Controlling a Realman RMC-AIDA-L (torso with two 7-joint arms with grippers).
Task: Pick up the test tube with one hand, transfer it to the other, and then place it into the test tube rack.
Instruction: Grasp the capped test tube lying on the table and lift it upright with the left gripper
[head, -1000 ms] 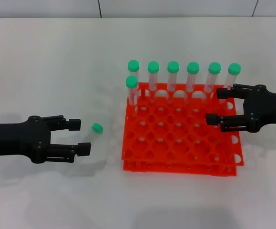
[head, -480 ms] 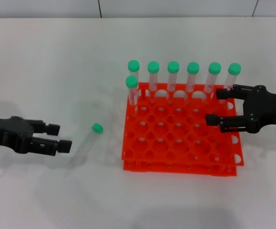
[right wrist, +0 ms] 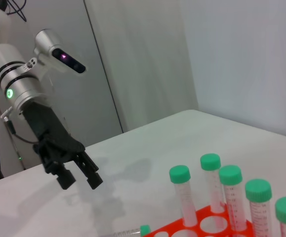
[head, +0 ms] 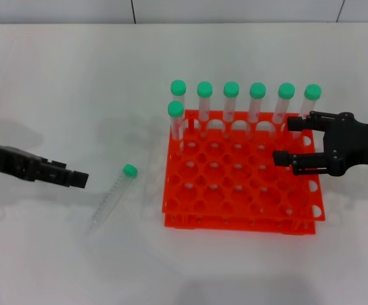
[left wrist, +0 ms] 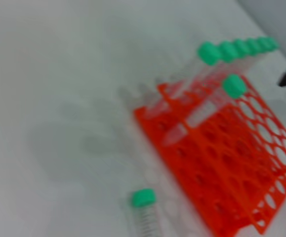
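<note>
The test tube (head: pixel 112 196) lies on the white table left of the rack, its green cap (head: pixel 129 170) toward the rack; it also shows in the left wrist view (left wrist: pixel 143 213) and partly in the right wrist view (right wrist: pixel 133 230). My left gripper (head: pixel 77 180) hovers a short way left of the tube, clear of it. The right wrist view shows this left gripper (right wrist: pixel 81 180) open and empty. The orange-red test tube rack (head: pixel 234 223) stands at centre right. My right gripper (head: pixel 289 141) is open and empty over the rack's right side.
Several green-capped tubes (head: pixel 231 105) stand upright along the rack's back row, with one more (head: pixel 176 122) at the left of the second row. Bare white table surrounds the lying tube. A wall rises behind the table's far edge.
My left gripper, which stood open high above the lying tube's lower end, has drawn back to the left and turned. The tube stays on the table. The right gripper has barely moved.
</note>
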